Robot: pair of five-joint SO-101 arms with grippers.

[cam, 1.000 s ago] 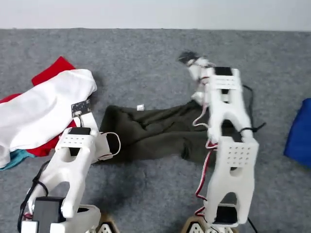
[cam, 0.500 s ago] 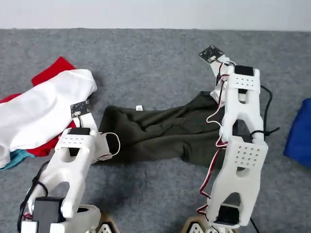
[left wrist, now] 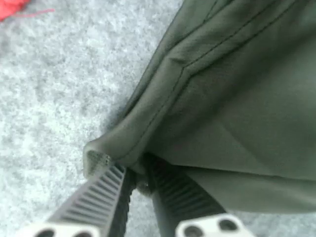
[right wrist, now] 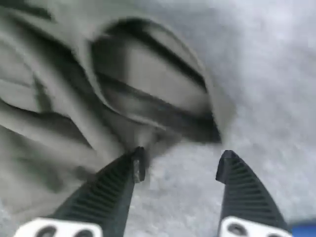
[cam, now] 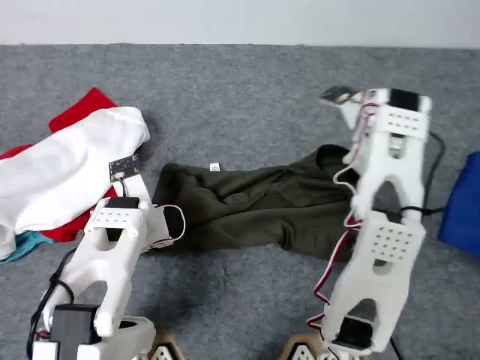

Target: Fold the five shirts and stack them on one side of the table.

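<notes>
A dark olive shirt (cam: 255, 206) lies crumpled across the middle of the grey table. In the left wrist view my left gripper (left wrist: 138, 180) is shut on the olive shirt's (left wrist: 222, 98) folded edge, at the garment's left end. My right gripper (right wrist: 180, 165) stands open just above the grey surface beside the olive shirt's neck opening (right wrist: 148, 98), with nothing between its fingers. In the high view the right arm (cam: 382, 172) rises over the shirt's right end. A white shirt (cam: 67, 176) lies on a red shirt (cam: 79, 112) and a teal one (cam: 19, 246) at the far left.
A blue shirt (cam: 459, 206) lies at the table's right edge. The grey carpet-like surface (cam: 225, 97) runs to a white wall at the back. Bare surface lies behind the olive shirt and in front between the two arm bases.
The right arm has swung rightward over the olive shirt's right end, and that end has spread out to the right. The left arm has kept still.
</notes>
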